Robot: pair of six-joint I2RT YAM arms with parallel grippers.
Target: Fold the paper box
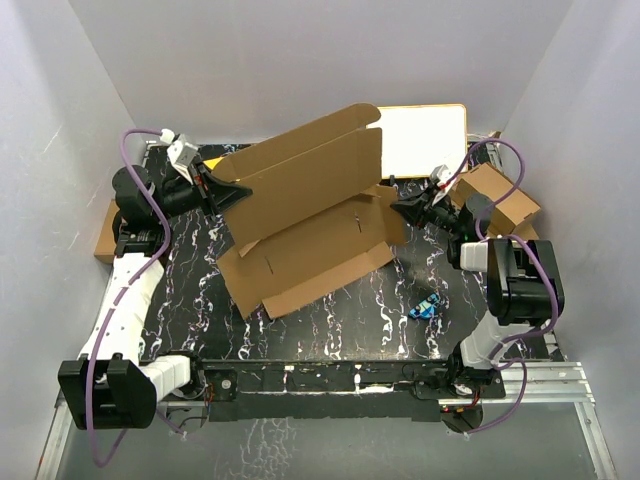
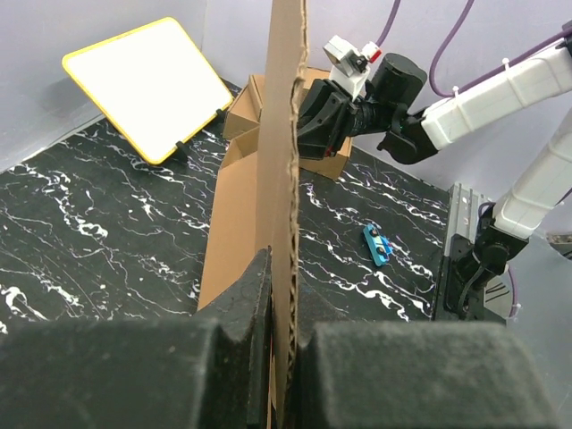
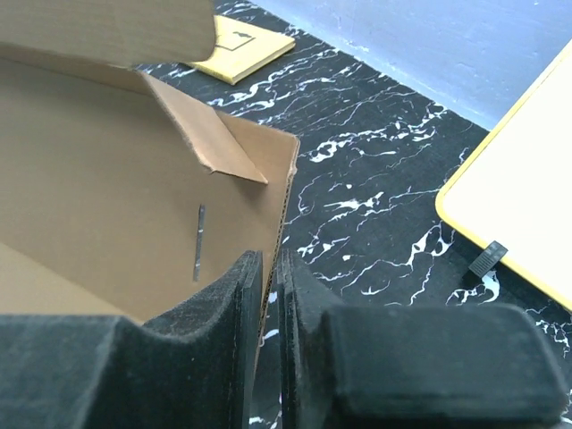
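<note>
The paper box (image 1: 310, 230) is sitting half folded in the middle of the black marbled tabletop (image 1: 350, 320). Its base is tilted up while its large panel is standing raised and leaning toward the far edge. The left gripper (image 1: 238, 190) is reaching in from the left edge and pinching the left end of that raised panel, with its fingers (image 2: 241, 304) pressed tight against both faces of the cardboard. The right gripper (image 1: 397, 209) is coming in from the right edge, its fingers (image 3: 223, 304) sitting close on either side of the box's right-hand flap. Whether they are actually squeezing the flap cannot be told. A yellow-rimmed white board (image 1: 425, 135) is lying at the far right corner, a smaller cardboard box (image 1: 500, 195) is resting by the right edge, and a small blue object (image 1: 425, 305) is lying near the right arm.
</note>
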